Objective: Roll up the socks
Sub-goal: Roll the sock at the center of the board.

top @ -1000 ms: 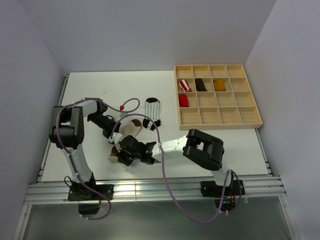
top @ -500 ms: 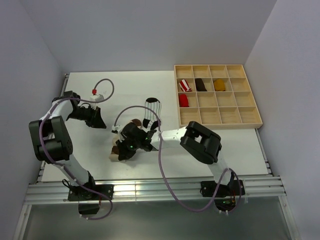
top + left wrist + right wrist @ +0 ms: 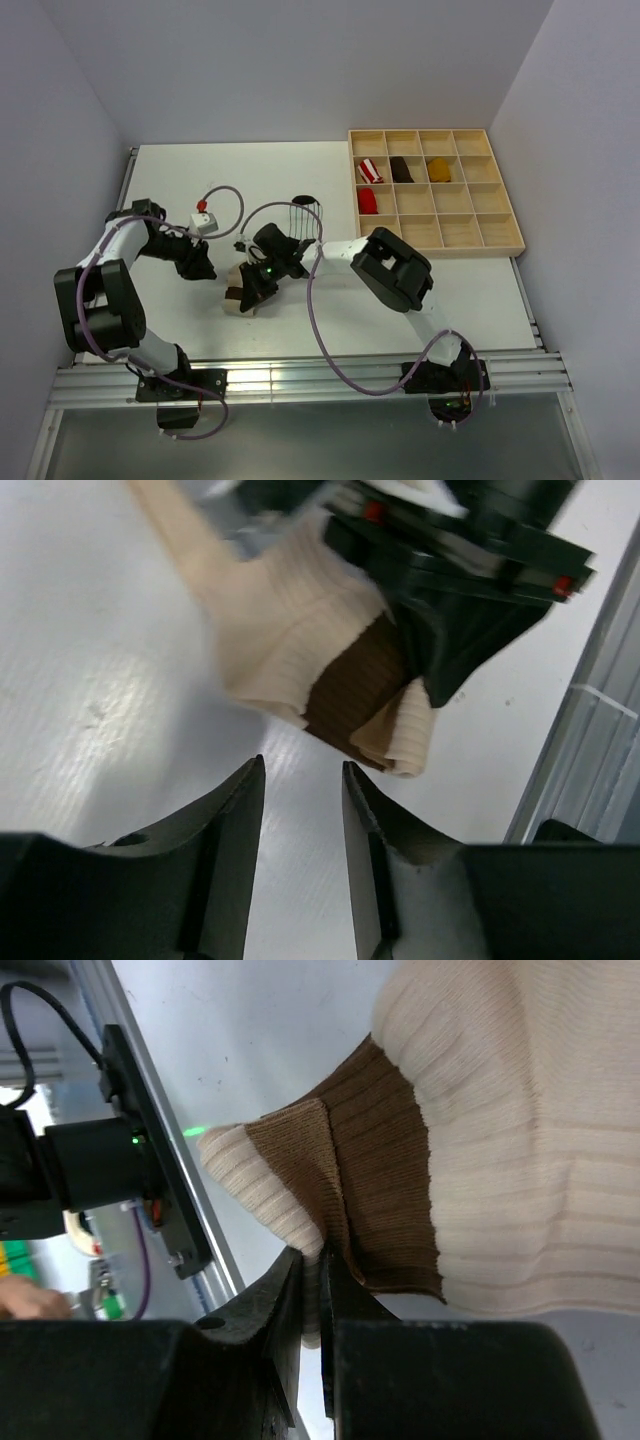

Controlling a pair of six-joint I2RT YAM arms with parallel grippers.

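Observation:
The cream sock point(image 3: 236, 301) with its brown band point(image 3: 352, 688) lies bunched left of the table's centre. My right gripper point(image 3: 252, 287) is shut on it, pinching a folded edge of cream and brown fabric point(image 3: 322, 1258). My left gripper point(image 3: 207, 270) stands just left of that sock, open with only bare table between its fingers point(image 3: 222, 830); in the left wrist view the gripper point(image 3: 300, 772) stops short of the sock's edge. The white sock with black stripes point(image 3: 303, 213) lies beyond, partly hidden behind the right arm.
A wooden tray point(image 3: 436, 252) of square compartments stands at the back right, holding red point(image 3: 368, 200), red-and-white, dark brown and mustard bundles. The table's near metal rail point(image 3: 300, 380) runs along the front. A cable with a white connector point(image 3: 204, 222) loops above the left arm.
My left gripper rose, shifted a little to the left and began to open. My right gripper stayed nearly in place, the sock's edge still pinched.

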